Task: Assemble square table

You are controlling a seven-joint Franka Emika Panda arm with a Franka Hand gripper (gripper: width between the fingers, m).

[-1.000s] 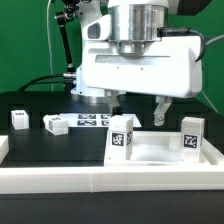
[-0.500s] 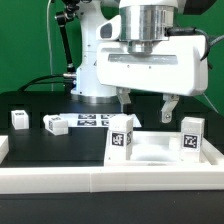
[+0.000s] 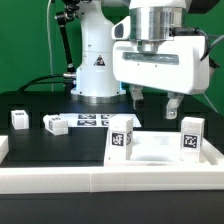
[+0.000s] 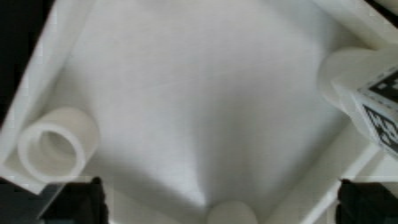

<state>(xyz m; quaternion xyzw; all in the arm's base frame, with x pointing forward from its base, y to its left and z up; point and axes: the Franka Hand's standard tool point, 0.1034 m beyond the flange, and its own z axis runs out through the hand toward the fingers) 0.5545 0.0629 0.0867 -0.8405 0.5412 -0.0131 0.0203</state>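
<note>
Black table (image 3: 70, 146), flat marker board (image 3: 93, 121) on it; low white border wall (image 3: 60, 178) in front, green backdrop (image 3: 25, 40)

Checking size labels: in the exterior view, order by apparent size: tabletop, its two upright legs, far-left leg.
1. tabletop
2. view-left upright leg and view-right upright leg, alike
3. far-left leg, though farther back

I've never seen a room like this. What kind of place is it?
Probably a robot lab workbench: a big white robot arm reaches over a black table carrying a flat white marker board and small white tagged plastic blocks.
</note>
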